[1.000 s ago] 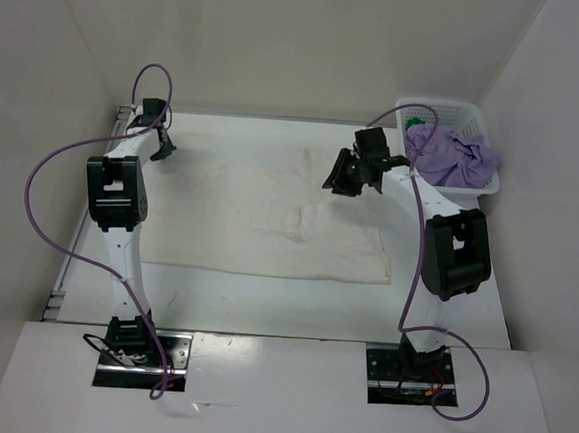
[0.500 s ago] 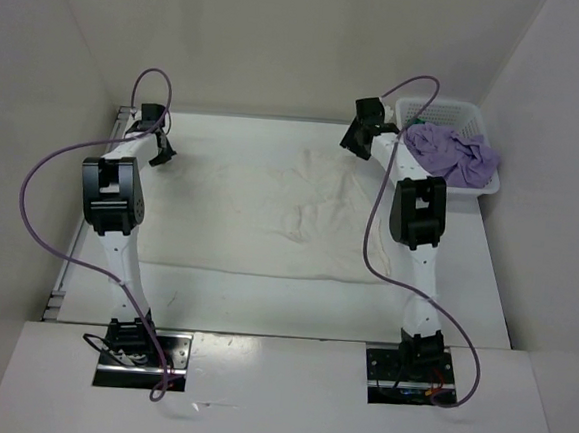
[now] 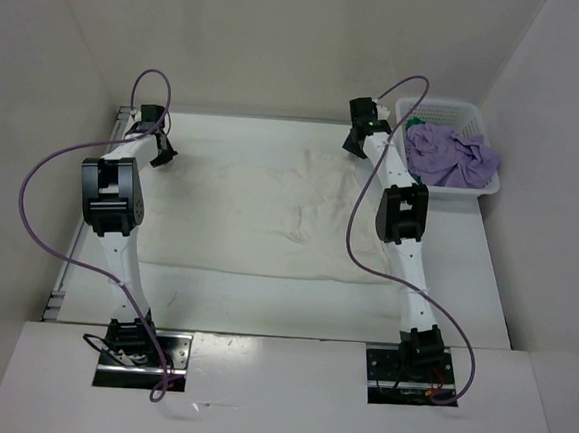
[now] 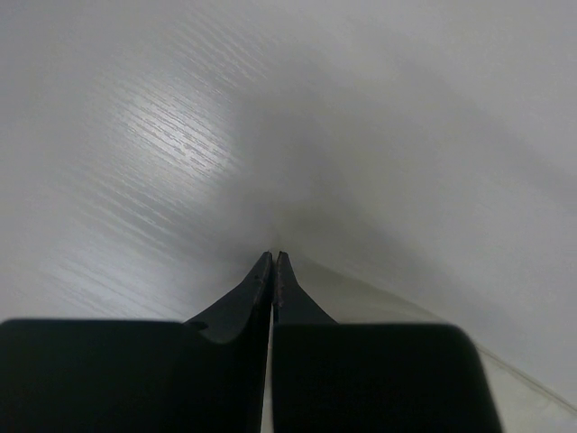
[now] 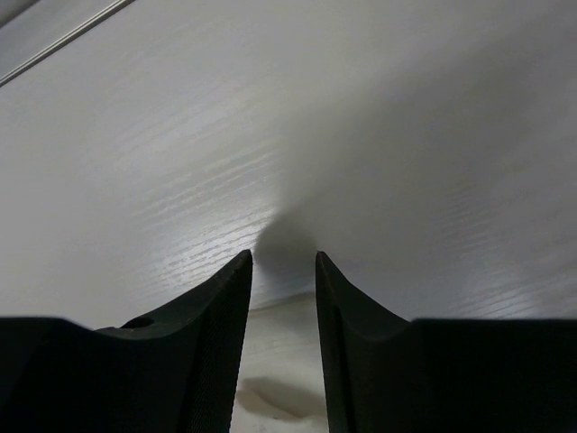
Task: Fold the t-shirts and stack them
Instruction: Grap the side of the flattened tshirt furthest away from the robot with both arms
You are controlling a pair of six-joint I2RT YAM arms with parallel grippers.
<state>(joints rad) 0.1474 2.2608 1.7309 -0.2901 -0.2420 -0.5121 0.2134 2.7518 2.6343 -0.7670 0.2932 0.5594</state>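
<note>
Left gripper (image 4: 273,263) — jaws pressed together, no gap; its wrist view doesn't let you tell whether any cloth is pinched between them. Right gripper (image 5: 284,262): jaws parted, holding nothing, a pale fold of cloth showing just below the gap.

From overhead you see both at the far edge of the white t-shirt (image 3: 270,210), the left one at its far-left corner, the right one at its far-right corner. The shirt lies spread and wrinkled on the table (image 3: 262,310), long axis running left to right, its body reaching from the grippers back toward the arm bases. My read is that a fold would bring the far edge toward the bases, and the right gripper would need to close on its corner before that.

Lilac t-shirt (image 3: 454,159) is heaped in the basket (image 3: 478,109) just right of the right gripper, with a scrap of the green t-shirt (image 3: 414,123) showing beside it — the right arm is the nearer one for both
</note>
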